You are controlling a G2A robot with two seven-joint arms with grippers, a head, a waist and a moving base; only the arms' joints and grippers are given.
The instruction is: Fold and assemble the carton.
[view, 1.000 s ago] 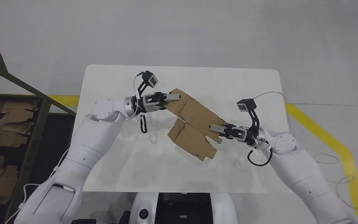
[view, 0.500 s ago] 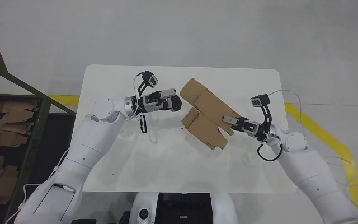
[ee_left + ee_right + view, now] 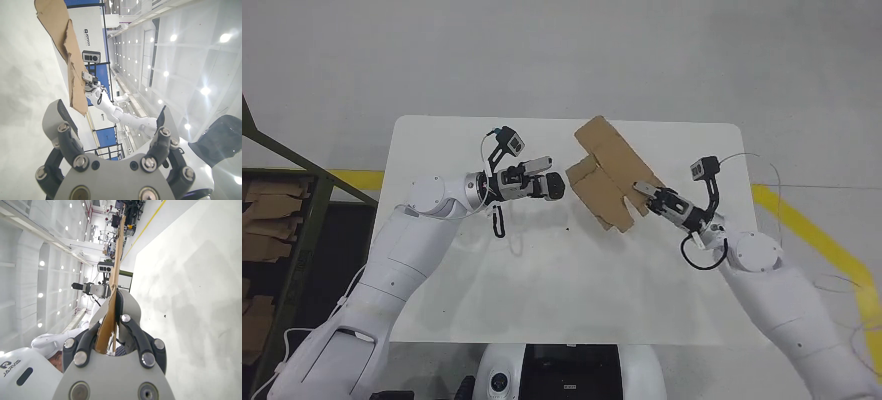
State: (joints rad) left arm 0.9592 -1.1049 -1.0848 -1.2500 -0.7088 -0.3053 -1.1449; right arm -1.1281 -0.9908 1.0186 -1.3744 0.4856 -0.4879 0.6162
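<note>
The flat brown carton (image 3: 605, 168) hangs tilted above the white table (image 3: 462, 290), right of centre and near its far edge. My right gripper (image 3: 644, 190) is shut on the carton's near right corner. In the right wrist view the carton (image 3: 116, 262) runs edge-on out from between the shut fingers of my right gripper (image 3: 113, 303). My left gripper (image 3: 554, 185) stands open just left of the carton and touches nothing. In the left wrist view the carton (image 3: 70, 56) hangs beyond my open left gripper (image 3: 113, 115), clear of both fingertips.
A dark bin (image 3: 272, 225) with several flat cardboard pieces stands on the floor left of the table. A yellow line (image 3: 802, 225) runs on the floor to the right. The table's near half is bare.
My left gripper has let go of the carton and opened. The right gripper has carried the carton right and toward the far edge, turning it.
</note>
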